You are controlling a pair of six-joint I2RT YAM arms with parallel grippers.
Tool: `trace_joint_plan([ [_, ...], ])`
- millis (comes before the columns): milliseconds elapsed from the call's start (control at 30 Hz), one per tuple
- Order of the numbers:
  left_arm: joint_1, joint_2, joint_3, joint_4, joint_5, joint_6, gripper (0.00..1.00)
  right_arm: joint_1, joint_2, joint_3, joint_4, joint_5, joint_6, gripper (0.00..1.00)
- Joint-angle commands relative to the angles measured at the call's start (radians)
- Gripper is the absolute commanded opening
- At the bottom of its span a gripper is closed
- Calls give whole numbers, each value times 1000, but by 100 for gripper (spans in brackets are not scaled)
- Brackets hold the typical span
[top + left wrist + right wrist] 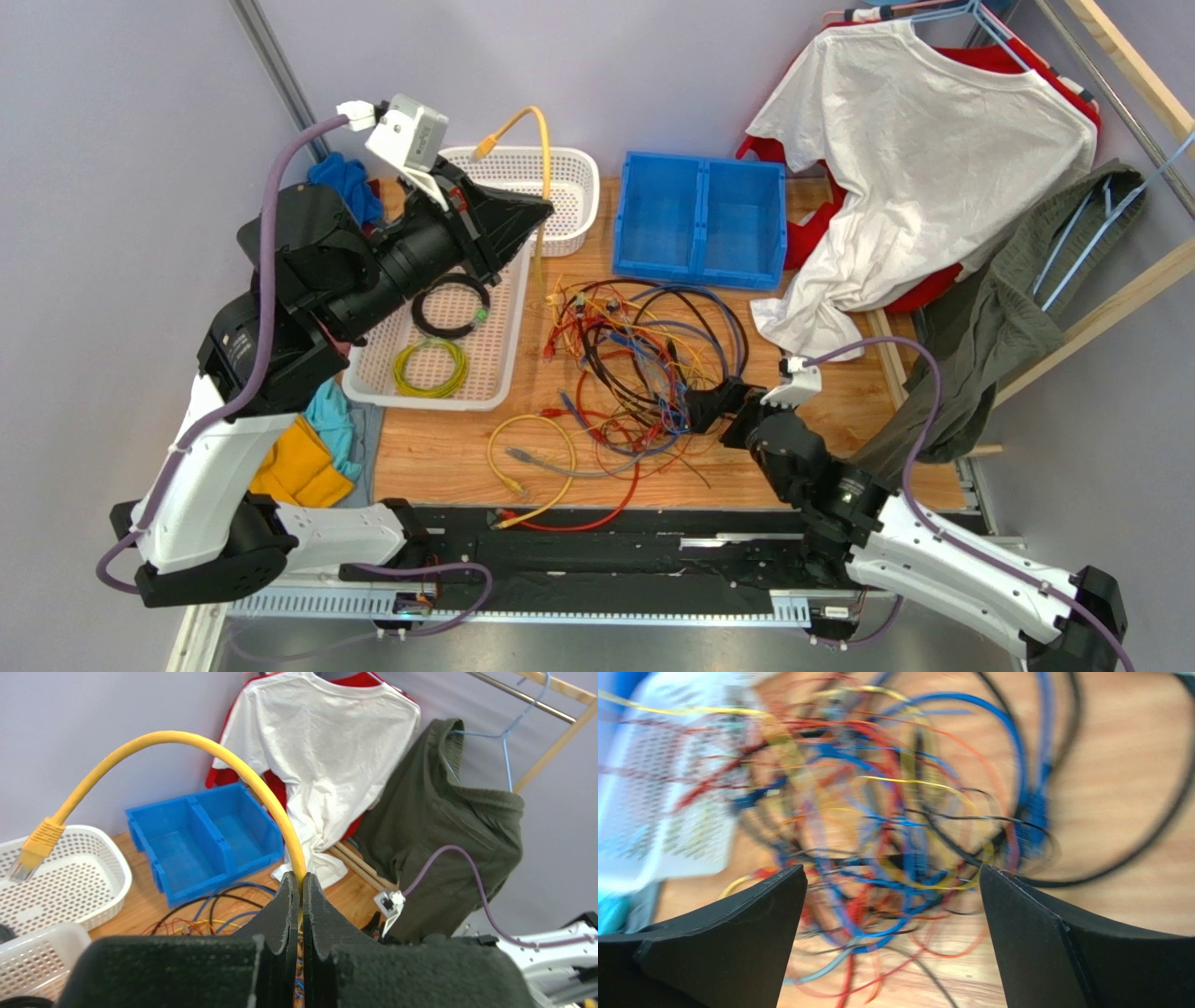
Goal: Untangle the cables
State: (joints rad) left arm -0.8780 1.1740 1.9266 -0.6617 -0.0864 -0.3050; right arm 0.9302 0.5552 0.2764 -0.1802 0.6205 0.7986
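Note:
The cables (645,364) lie as a tangle of red, orange, yellow, black and blue wires on the wooden table's middle. My left gripper (540,213) is raised above the tangle's left edge and is shut on a thick yellow cable (540,154). In the left wrist view the yellow cable (175,738) arcs up from the closed left gripper (301,876) to its end plug (31,852). My right gripper (718,406) is at the tangle's right side. In the right wrist view it (892,871) is wide open and empty, with the blurred cables (892,812) just ahead.
A white tray (484,385) holds a black coil (449,305) and a yellow-green coil (429,367). A white basket (568,189) and a blue bin (701,217) stand behind. Clothes (912,168) hang at right. A loose yellow loop (533,455) lies near the front edge.

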Motion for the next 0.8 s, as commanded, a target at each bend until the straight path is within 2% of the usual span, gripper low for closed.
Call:
trace_joint_plan([
  [0,1,4,-31,30,114,-9,0,56,-113,102,159,-111,-216,100],
  [167,1,0,-118,53,158,-31,0,56,-38,240,171,-248,-269,100],
  [300,1,10,-149,80,230,-49,0,56,76,267,326,-414,-276,100],
  [467,1,21,-159,106,306,-86,0,76,233,348,416,-516,-295,100],
  [633,1,18,-150,114,306,-101,0,139,330,363,401,-423,-363,99],
  [733,1,21,-133,114,301,-105,0,168,334,279,488,-374,-406,99],
  [767,1,26,-132,125,300,-108,0,170,336,255,581,-370,-447,99],
])
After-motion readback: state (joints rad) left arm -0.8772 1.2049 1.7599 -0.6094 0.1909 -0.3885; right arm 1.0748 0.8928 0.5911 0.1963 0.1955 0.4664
